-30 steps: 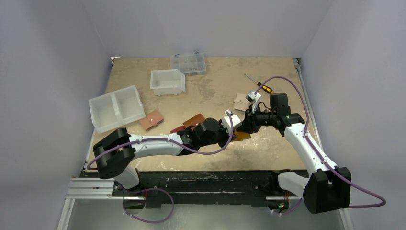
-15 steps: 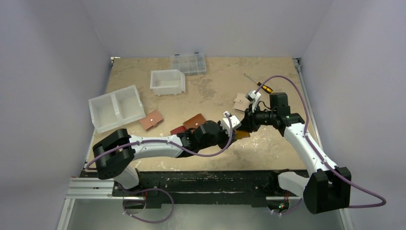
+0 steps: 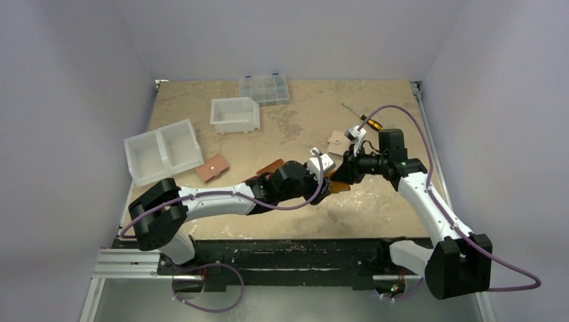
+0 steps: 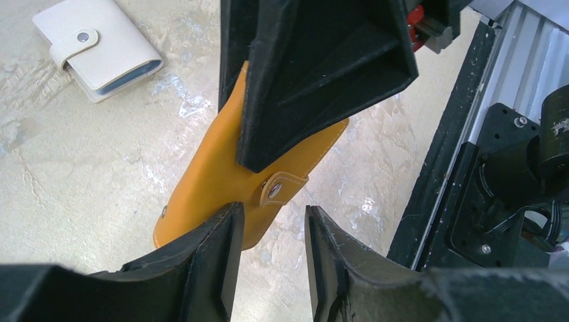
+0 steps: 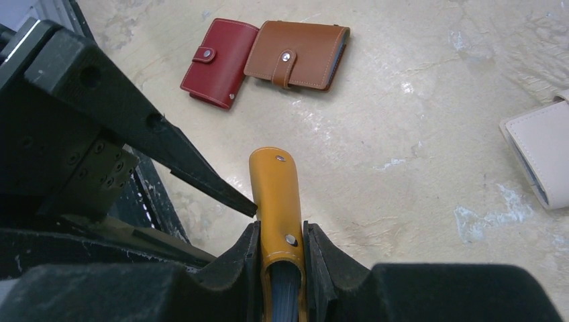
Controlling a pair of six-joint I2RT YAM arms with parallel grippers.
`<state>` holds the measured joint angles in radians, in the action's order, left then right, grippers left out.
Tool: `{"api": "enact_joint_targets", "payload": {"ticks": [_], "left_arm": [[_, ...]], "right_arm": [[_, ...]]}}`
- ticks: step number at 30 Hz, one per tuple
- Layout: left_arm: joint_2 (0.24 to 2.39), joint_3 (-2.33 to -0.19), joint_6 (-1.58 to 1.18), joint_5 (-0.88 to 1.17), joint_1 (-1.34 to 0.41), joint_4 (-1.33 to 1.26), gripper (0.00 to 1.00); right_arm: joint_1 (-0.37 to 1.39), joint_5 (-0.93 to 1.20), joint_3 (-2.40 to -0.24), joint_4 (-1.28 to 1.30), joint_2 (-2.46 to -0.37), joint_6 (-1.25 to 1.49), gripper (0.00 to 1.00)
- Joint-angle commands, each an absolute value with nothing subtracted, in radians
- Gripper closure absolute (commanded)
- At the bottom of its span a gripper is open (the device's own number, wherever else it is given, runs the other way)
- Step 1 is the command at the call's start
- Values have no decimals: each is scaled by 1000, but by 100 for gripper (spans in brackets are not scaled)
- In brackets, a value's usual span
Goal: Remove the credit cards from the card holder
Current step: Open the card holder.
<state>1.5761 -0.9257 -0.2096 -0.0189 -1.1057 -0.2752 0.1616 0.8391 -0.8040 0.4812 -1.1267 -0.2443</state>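
**Q:** Top view: where is the card holder (image 3: 339, 188)?
**A:** Centre of frame, where both grippers meet; only an orange corner shows.

**Q:** Left wrist view?
**A:** The left gripper (image 4: 272, 225) has its jaws spread and empty, just below the fastened snap tab (image 4: 283, 184). It should close on the tab alone, then peel it off.

**Q:** Right wrist view?
**A:** The right gripper (image 5: 280, 236) pinches the holder at bottom centre and should hold firm against the pull. Dark edges inside are likely the credit cards (image 5: 284, 290).
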Motion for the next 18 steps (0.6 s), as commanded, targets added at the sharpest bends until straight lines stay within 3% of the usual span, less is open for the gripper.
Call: {"api": "enact_joint_targets", "payload": {"ticks": [1, 12, 18], "left_arm": [[1531, -961, -240, 58, -1075, -308, 58], [1560, -981, -291, 163, -1057, -356, 61], [1593, -1010, -284, 112, -1057, -321, 68]], "right_arm": [[158, 885, -851, 445, -1115, -247, 100], [158, 885, -852, 446, -1119, -248, 100], [158, 887, -851, 447, -1117, -248, 100]]}}
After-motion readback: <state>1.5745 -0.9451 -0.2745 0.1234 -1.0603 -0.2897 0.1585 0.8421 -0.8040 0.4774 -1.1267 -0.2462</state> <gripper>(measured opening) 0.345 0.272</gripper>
